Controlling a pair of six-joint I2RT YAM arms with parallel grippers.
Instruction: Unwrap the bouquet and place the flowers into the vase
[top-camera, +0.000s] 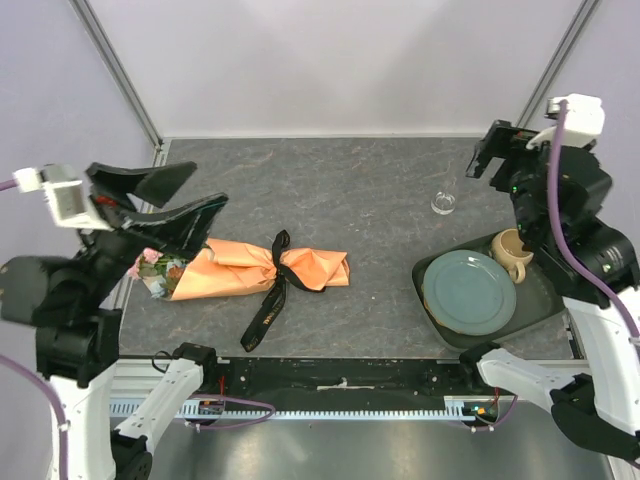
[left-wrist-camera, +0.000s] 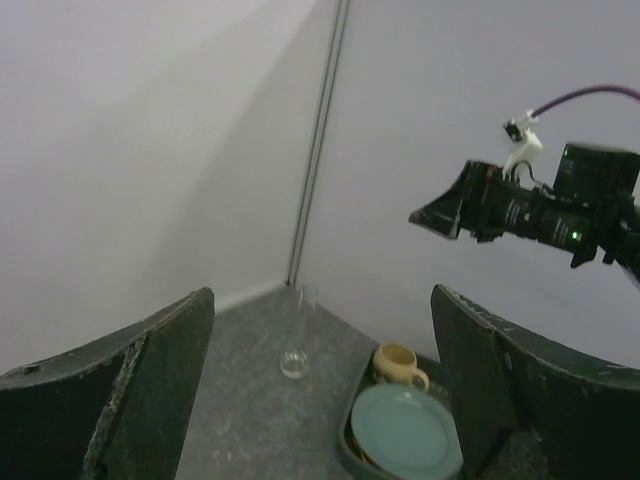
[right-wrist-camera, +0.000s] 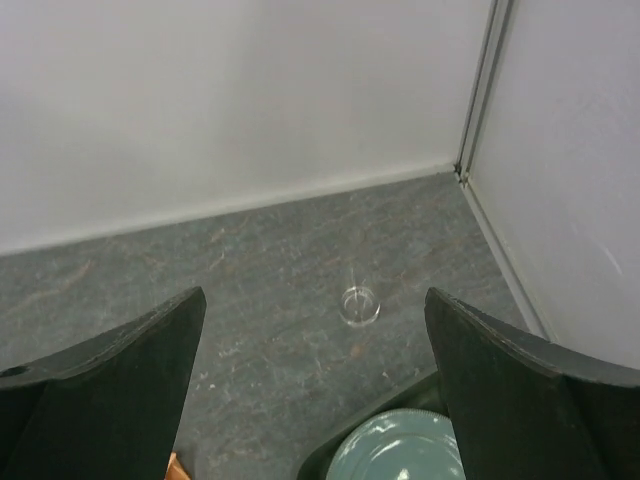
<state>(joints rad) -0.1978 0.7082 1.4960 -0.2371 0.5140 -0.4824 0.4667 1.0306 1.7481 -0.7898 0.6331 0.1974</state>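
The bouquet (top-camera: 245, 268) lies flat on the grey table, left of centre, wrapped in orange-tan paper. A black ribbon (top-camera: 268, 300) cinches it and trails toward the near edge. The flowers (top-camera: 153, 268) peek out of its left end, pink and pale. The vase (top-camera: 444, 203) is a small clear glass standing upright at the right rear, also seen as the vase (left-wrist-camera: 294, 363) and the vase (right-wrist-camera: 359, 305). My left gripper (top-camera: 205, 188) hovers open above the bouquet's left end, holding nothing. My right gripper (top-camera: 482, 158) hangs open, raised to the right of the vase.
A dark green tray (top-camera: 428, 278) at the right front holds a teal plate (top-camera: 468, 292) and a beige mug (top-camera: 510, 252). Grey walls with metal posts close the table's back and sides. A black rail runs along the near edge.
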